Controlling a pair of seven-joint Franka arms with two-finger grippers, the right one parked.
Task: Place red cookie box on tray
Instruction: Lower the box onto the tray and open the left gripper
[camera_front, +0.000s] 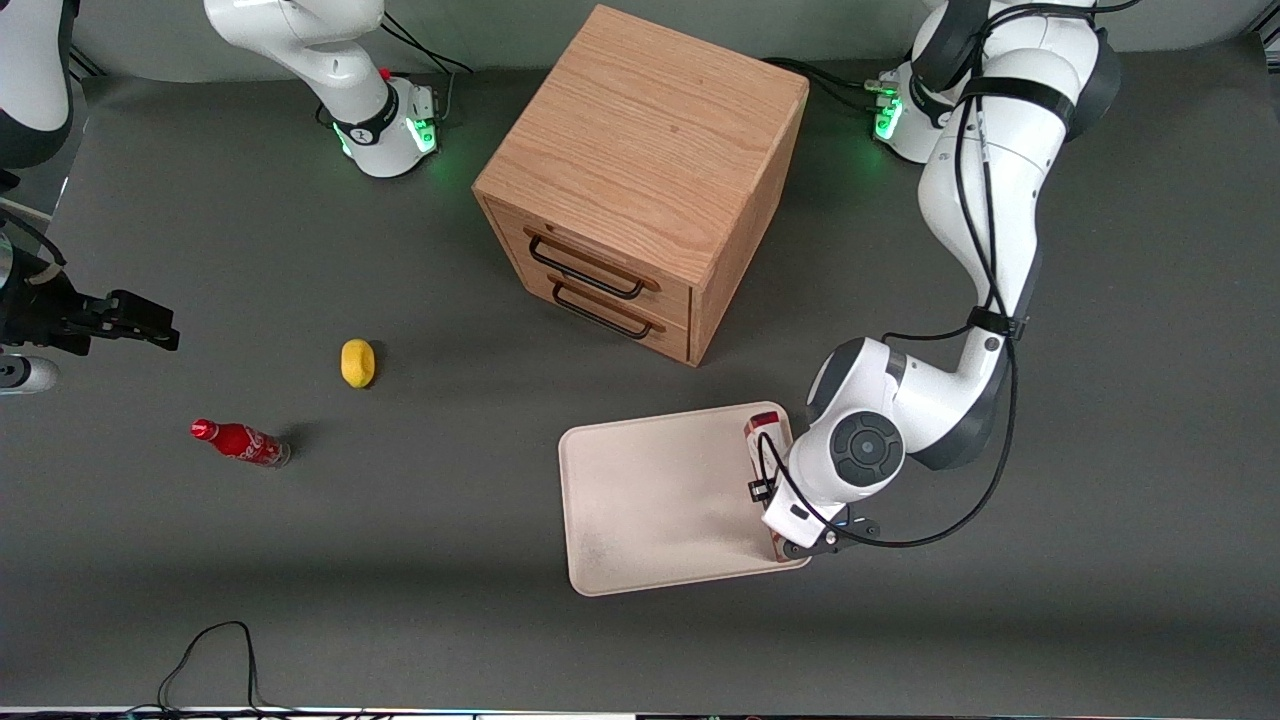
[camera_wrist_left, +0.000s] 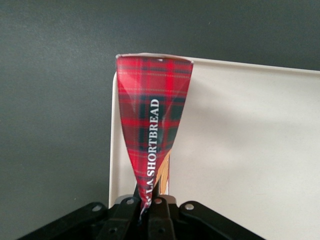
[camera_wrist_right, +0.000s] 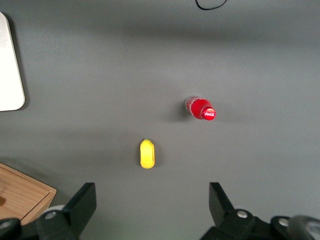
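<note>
One flat cream-white tray (camera_front: 650, 500) holds one long dark-red tartan cookie box (camera_wrist_left: 152, 125) along its edge toward the working arm's end, its long axis running nearer-to-farther from the front camera. The gripper (camera_wrist_left: 148, 202), pointing down from a bent wrist, pinches the box's nearer end. Farther off stands one wooden two-drawer cabinet (camera_front: 640, 170).

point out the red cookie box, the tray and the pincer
red cookie box (camera_wrist_left: 152, 125): left wrist view, on its tartan side.
tray (camera_front: 650, 500): front view, on its bare floor.
pincer (camera_wrist_left: 148, 202): left wrist view, between the fingertips clamping the box over the tray's edge.
</note>
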